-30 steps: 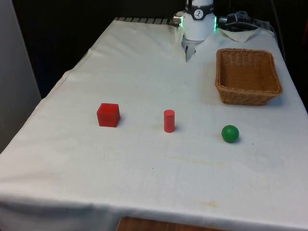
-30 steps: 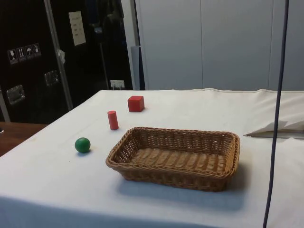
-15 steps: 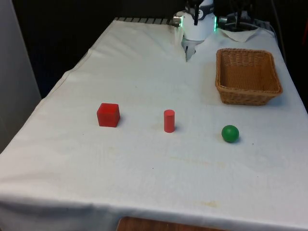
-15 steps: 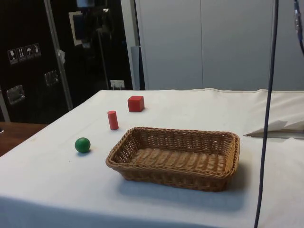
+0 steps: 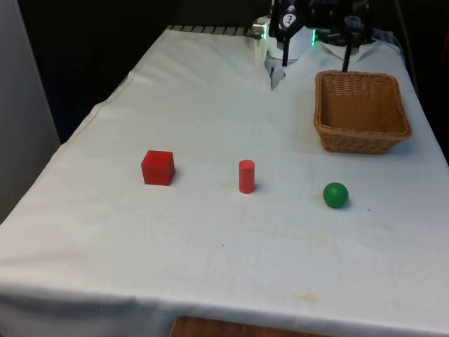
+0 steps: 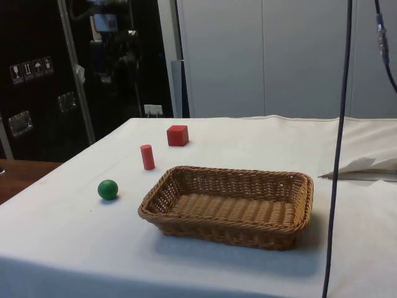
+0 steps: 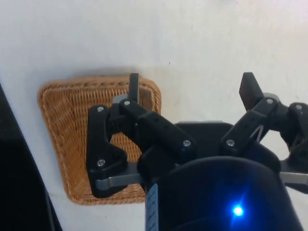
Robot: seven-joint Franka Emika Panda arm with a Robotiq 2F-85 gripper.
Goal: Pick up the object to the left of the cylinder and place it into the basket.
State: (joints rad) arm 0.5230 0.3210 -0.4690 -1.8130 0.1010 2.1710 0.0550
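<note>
White cloth on table, dark cabinets behind.

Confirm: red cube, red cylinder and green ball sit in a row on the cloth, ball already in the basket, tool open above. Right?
Not quite. The green ball is not in the basket; it sits on the cloth in the row with the red cube and red cylinder, as the front view shows. The side view shows nothing in the basket. The tool is open, as stated.
</note>
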